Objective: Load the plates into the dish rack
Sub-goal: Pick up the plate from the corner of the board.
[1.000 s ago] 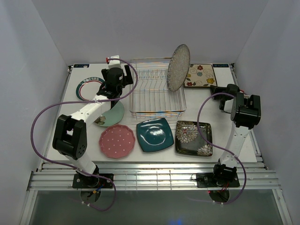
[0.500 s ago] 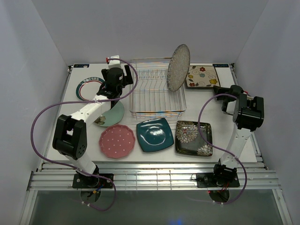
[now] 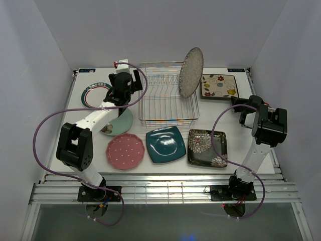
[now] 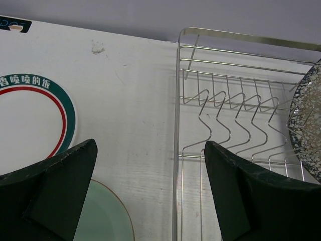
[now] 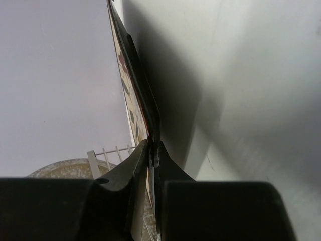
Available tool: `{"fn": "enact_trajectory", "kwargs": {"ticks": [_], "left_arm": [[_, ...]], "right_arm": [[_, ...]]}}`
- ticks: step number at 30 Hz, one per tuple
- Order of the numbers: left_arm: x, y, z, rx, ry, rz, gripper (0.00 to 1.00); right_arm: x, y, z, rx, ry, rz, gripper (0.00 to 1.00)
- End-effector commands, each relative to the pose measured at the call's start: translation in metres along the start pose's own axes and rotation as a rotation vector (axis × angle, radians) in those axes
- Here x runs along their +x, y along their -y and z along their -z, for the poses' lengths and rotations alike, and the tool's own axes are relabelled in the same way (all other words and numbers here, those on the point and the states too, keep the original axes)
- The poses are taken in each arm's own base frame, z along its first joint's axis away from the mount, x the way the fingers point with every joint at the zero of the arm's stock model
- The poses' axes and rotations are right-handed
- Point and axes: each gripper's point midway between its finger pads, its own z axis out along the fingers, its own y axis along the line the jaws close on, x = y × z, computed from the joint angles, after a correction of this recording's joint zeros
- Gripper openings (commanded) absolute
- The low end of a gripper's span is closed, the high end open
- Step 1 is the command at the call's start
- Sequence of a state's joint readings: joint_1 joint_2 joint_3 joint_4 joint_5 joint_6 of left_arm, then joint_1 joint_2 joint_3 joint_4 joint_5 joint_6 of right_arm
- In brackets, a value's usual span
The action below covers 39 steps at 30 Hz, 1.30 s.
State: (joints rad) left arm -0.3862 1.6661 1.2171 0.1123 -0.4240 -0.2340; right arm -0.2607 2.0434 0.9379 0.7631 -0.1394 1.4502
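Near row, flat on counter (image 4: 135,90): pink plate (image 3: 125,150), teal plate (image 3: 166,144), black plate (image 3: 207,147). L gripper (image 4: 150,165) spread wide between white plate (image 4: 30,125) & rack (image 3: 168,108). Grey plate (image 3: 191,72) upright at rack's R end. R gripper (image 5: 152,150) pinches cream plate (image 3: 218,86) by near R corner; it runs edge-on away from the gripper.

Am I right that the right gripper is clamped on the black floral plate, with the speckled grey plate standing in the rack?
Not quite: the right gripper grips the cream floral plate, per the top view; the rest holds.
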Motion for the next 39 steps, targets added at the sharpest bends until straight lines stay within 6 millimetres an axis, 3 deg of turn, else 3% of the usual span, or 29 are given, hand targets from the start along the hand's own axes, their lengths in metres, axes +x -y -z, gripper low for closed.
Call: {"fn": "enact_trajectory", "kwargs": {"ticks": [1, 10, 22, 39], "left_arm": [[-0.013, 0.003, 0.008, 0.03, 0.017, 0.015, 0.98], [-0.02, 0.012, 0.02, 0.095, 0.016, 0.02, 0.98], [-0.028, 0.016, 0.032, 0.119, 0.033, 0.026, 0.98], [-0.026, 0.022, 0.033, 0.152, 0.033, -0.008, 0.98]], "right_arm": [[-0.005, -0.063, 0.028, -0.179, 0.019, 0.043, 0.08], [0.004, -0.027, 0.062, -0.087, 0.016, 0.054, 0.08], [0.014, 0.013, 0.091, -0.015, 0.01, 0.059, 0.08], [0.014, 0.048, 0.104, 0.086, 0.019, 0.138, 0.08]]}}
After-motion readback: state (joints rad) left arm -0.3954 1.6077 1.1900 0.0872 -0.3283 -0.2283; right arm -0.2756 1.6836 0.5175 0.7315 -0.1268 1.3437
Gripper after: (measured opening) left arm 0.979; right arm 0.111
